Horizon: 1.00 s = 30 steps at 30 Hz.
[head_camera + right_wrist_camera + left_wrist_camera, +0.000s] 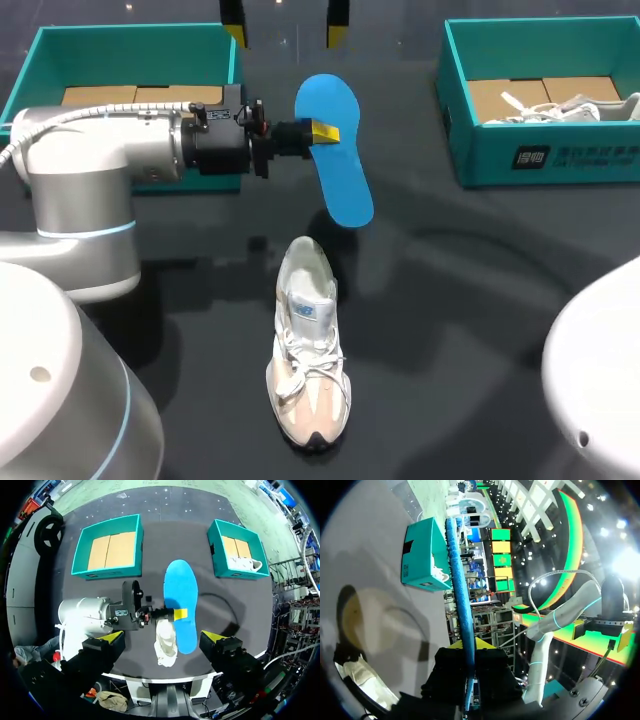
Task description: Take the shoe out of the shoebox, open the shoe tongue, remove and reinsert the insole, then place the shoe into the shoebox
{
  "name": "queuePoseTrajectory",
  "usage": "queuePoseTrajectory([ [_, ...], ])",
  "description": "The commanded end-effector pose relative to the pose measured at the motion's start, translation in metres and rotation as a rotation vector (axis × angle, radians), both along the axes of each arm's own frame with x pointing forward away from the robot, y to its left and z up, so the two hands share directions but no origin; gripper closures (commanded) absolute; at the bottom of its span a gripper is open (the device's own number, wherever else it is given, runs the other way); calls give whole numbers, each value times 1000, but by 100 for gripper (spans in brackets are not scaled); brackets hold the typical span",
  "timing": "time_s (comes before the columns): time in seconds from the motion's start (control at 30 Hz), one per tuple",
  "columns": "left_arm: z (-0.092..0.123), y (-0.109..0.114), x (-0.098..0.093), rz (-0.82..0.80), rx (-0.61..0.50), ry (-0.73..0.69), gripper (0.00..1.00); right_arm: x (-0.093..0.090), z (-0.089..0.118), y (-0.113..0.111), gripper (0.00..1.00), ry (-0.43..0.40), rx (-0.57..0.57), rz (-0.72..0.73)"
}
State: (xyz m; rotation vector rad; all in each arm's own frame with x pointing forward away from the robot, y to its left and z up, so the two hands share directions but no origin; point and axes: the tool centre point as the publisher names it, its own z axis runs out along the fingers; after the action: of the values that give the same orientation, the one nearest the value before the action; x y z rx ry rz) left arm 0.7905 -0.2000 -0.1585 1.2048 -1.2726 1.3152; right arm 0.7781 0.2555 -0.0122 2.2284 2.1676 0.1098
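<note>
Head view: the white sneaker (308, 345) is seen lying on the table (480, 300), out of the empty teal shoebox (130, 50). The blue insole (335, 150) is held clear above it, pinched at its edge by the left gripper (322, 131). The right gripper (163, 636) is spread wide above the table, holding nothing. Removal is judged done; reinsertion and boxing of the sneaker are left.

End effector (469, 649) clamps blue insole (459, 580) edge-on.
</note>
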Motion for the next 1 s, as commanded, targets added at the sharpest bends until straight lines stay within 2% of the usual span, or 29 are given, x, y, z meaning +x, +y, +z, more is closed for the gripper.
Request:
queuePoseTrajectory([
  [0.03, -1, 0, 0, 1, 0, 0, 100, -3, -9, -31, 0, -9, 237, -12],
  [0.23, -1, 0, 0, 1, 0, 0, 100, -6, -19, -58, 0, -49, 465, -56],
  [0.6, -1, 0, 0, 1, 0, 0, 100, -3, -45, -92, 0, 29, 764, -129],
  [0.8, -1, 0, 0, 1, 0, 0, 100, -3, -61, -110, 0, 26, 956, -106],
  [1.0, -1, 0, 0, 1, 0, 0, 100, 0, -75, -121, 0, 48, 1081, -125],
])
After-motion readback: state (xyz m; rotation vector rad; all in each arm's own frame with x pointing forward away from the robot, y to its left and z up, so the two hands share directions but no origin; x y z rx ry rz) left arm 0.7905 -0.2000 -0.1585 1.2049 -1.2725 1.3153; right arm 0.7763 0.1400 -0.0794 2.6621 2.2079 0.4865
